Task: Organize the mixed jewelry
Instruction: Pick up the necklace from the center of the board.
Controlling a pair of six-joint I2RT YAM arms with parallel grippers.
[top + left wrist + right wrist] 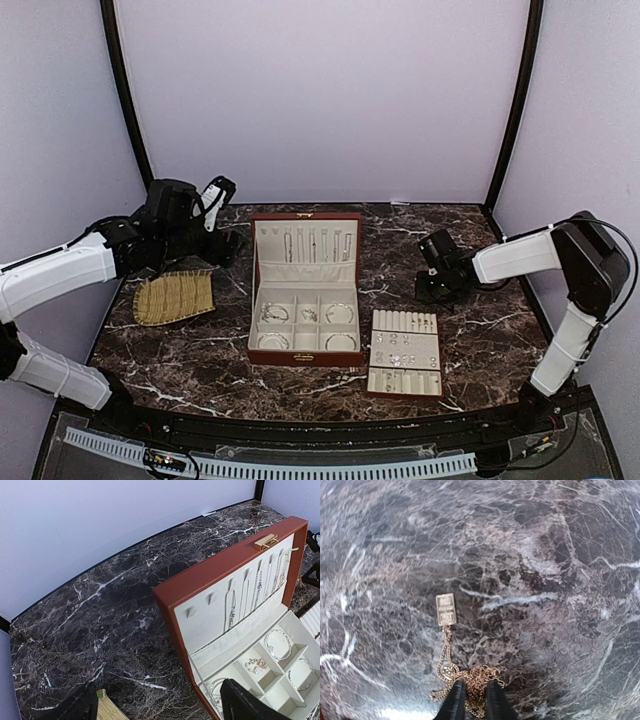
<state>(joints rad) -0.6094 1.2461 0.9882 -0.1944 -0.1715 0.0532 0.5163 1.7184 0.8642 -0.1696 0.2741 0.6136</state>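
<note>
The open red-brown box [258,300] stands mid-table; silvery bangle hoops [340,313] lie in its cream compartments and chains hang in its lid [312,243]. In the left wrist view the box [210,575] is at the right, with a bangle [278,644] inside. My left gripper [160,707] is open and empty above the marble between the mat and the box; it also shows in the top view [222,243]. My right gripper [475,700] is down on the table right of the box, shut on a bunched golden chain [449,672] with a rectangular tag [445,609].
A cream slotted tray [405,382] holding small rings and studs [400,356] lies at the front right of the box. A woven straw mat [175,297] lies left of the box, and its corner shows in the left wrist view [112,711]. Purple walls surround the marble table.
</note>
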